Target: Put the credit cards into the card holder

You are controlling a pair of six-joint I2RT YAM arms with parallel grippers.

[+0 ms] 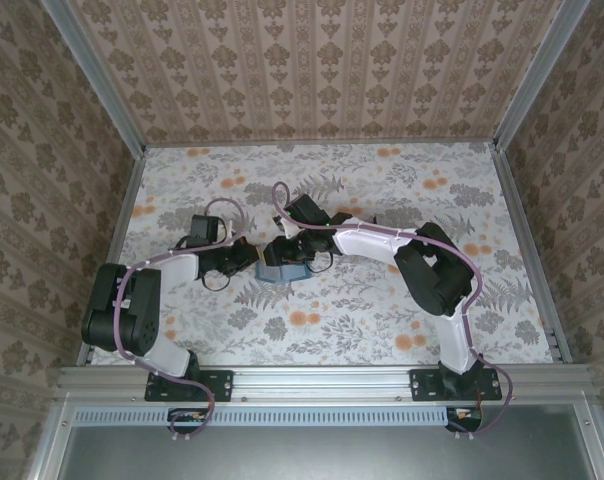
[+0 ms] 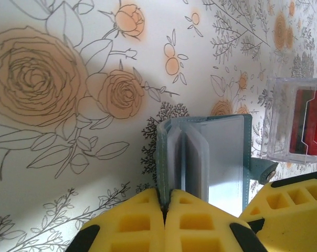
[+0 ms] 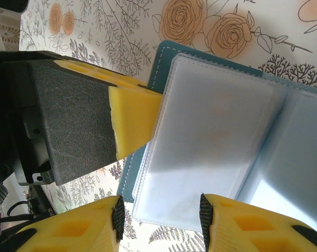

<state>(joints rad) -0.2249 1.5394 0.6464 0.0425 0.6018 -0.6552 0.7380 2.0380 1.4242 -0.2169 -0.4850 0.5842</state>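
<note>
Yellow-fingered, the left gripper (image 2: 164, 207) is pinching tight on the teal cover edge of the card holder (image 2: 200, 157), which is lying open like a book on the flowered table (image 2: 69, 157), midway between both arms. Cloudy clear sleeves (image 3: 216, 136) are fanning out inside its teal cover. The right gripper (image 3: 161, 223) is hovering with jaws apart at the sleeves' near edge. Beyond, a clear tray (image 2: 297, 121) with red contents is sitting just beside the holder.

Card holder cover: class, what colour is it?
The card holder is teal-blue, clearest in the right wrist view.
</note>
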